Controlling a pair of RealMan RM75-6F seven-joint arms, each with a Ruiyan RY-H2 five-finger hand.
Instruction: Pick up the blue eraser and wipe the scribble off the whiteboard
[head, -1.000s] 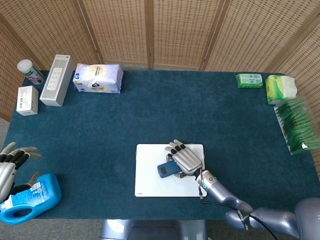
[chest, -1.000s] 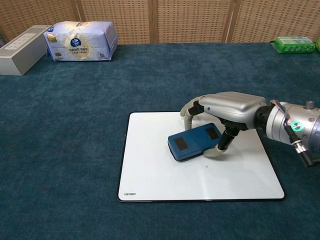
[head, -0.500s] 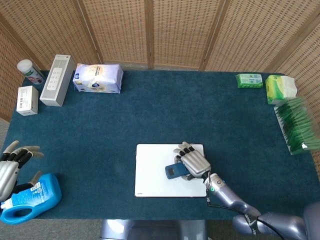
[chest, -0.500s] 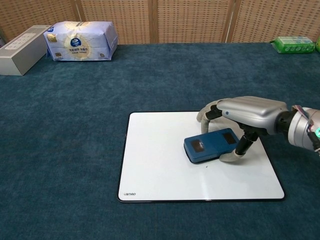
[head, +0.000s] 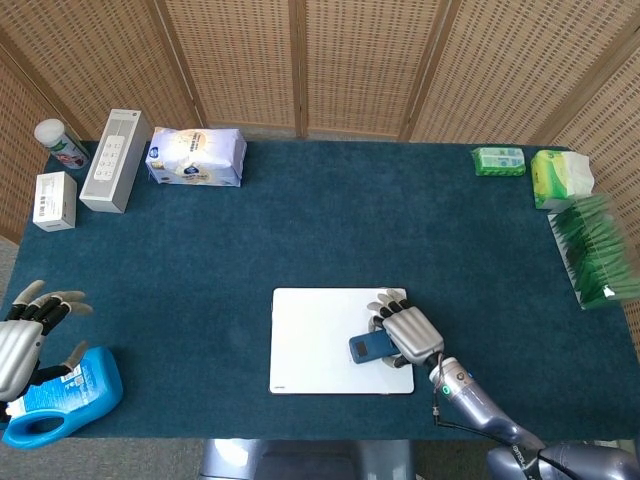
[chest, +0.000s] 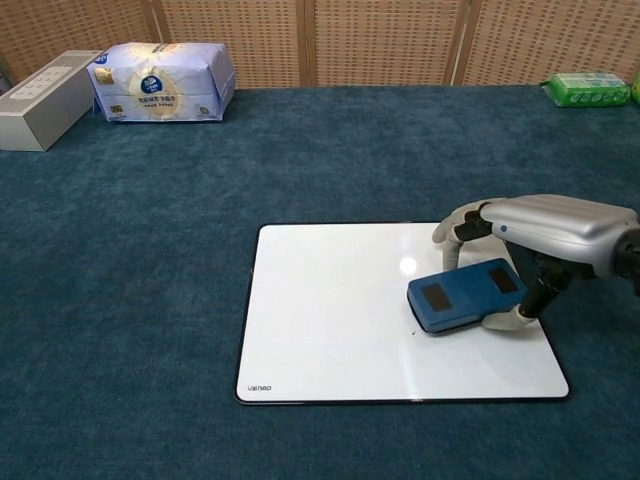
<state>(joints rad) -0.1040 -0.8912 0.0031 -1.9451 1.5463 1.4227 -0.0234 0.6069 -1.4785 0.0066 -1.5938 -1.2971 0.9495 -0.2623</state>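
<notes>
My right hand (chest: 545, 240) grips the blue eraser (chest: 466, 295) flat on the whiteboard (chest: 330, 330), near its right edge, fingers curled over the far side and thumb on the near side. A tiny dark speck sits just beside the eraser's left corner; I cannot see any other scribble. My left hand (head: 20, 335) hangs with its fingers spread, holding nothing, just above one blue bottle (head: 60, 398) at the surface's (head: 300, 220) edge. The risk, as I judge it: another rightward stroke could carry the eraser off the board onto the surface, or shove the one unanchored whiteboard. One eraser, two hands.
</notes>
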